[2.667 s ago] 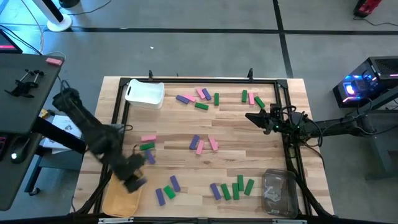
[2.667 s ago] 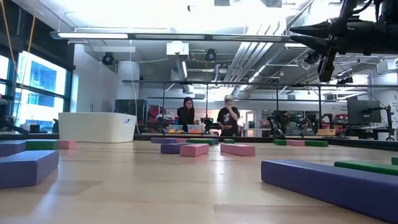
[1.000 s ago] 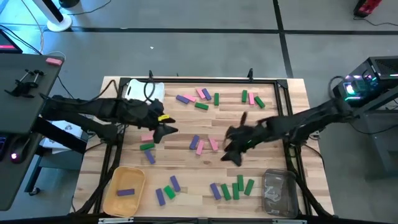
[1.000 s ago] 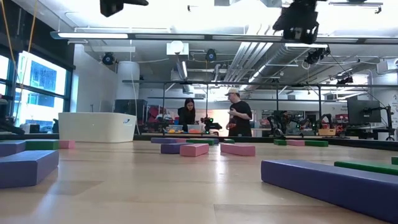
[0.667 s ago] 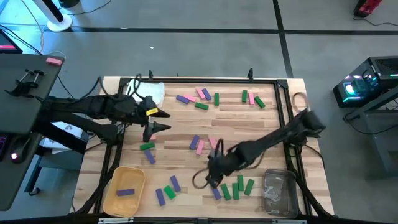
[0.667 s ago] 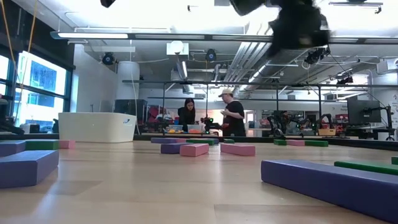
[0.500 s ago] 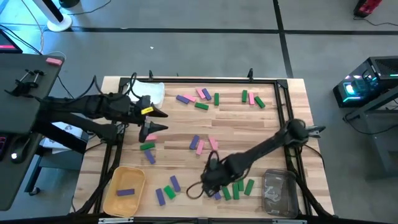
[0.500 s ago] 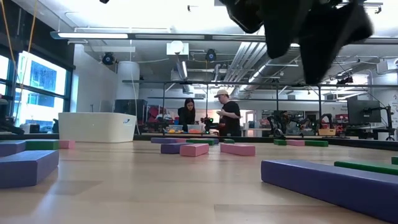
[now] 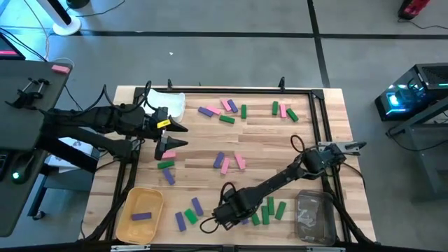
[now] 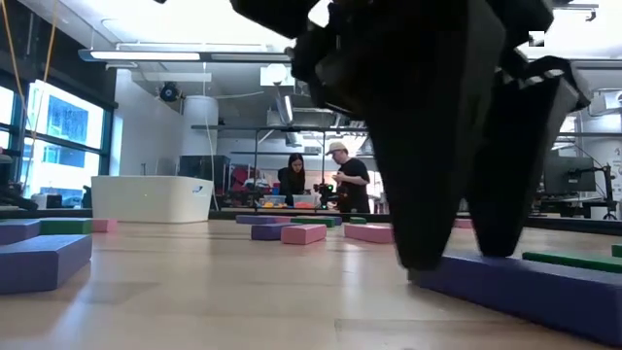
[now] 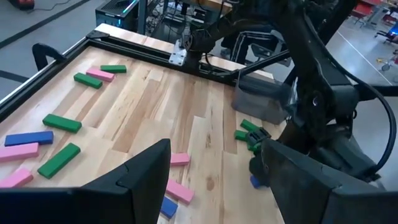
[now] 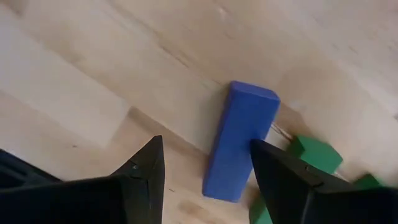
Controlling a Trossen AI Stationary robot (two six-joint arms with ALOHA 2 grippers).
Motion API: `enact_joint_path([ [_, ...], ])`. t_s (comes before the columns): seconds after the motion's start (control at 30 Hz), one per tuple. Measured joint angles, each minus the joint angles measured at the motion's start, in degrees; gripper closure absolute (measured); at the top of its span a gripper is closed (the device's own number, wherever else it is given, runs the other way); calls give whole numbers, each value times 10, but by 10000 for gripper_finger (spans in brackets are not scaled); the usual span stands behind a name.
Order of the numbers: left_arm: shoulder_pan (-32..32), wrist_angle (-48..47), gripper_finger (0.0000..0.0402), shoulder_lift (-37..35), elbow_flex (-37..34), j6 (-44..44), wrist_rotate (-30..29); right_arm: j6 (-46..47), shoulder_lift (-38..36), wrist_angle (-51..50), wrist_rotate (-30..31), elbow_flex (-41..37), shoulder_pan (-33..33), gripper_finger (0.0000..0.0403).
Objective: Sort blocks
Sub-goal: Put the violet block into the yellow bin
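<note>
Pink, green and purple blocks lie scattered flat on the wooden table. My right gripper is open and low at the near middle, over a purple block that lies beside a cluster of green blocks. Its two fingers stand on either side of the block's near end; the low view shows the gripper right above that block. My left gripper hangs open above the table's left part, just beyond a pink block, with nothing between its fingers. My right gripper comes from above, pointing down, with its fingertips down at the top of the purple block's end. I cannot tell whether they touch it. The block lies flat on the table.
A yellow bin with one purple block inside stands at the near left corner. A white bin is at the far left and a clear bin at the near right. A dark frame borders the table. People stand far behind.
My right gripper has swept from the table's middle toward the near edge and left, and gone down to the purple block by the green cluster. My left gripper has moved a good way toward the far side. A purple block has been put into the yellow bin.
</note>
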Motion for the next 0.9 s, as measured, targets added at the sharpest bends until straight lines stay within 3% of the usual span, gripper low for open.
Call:
enact_joint_path([
  [0.37, 0, 4, 164, 2, 0, -15, -4, -29, -7, -72, 59, 24, -1, 222],
  [0.73, 0, 4, 164, 3, 0, -35, -5, -40, -4, -57, 41, 22, 1, 222],
  [0.9, 0, 4, 164, 3, 0, -45, -5, -63, 16, -12, 1, 22, 1, 222],
])
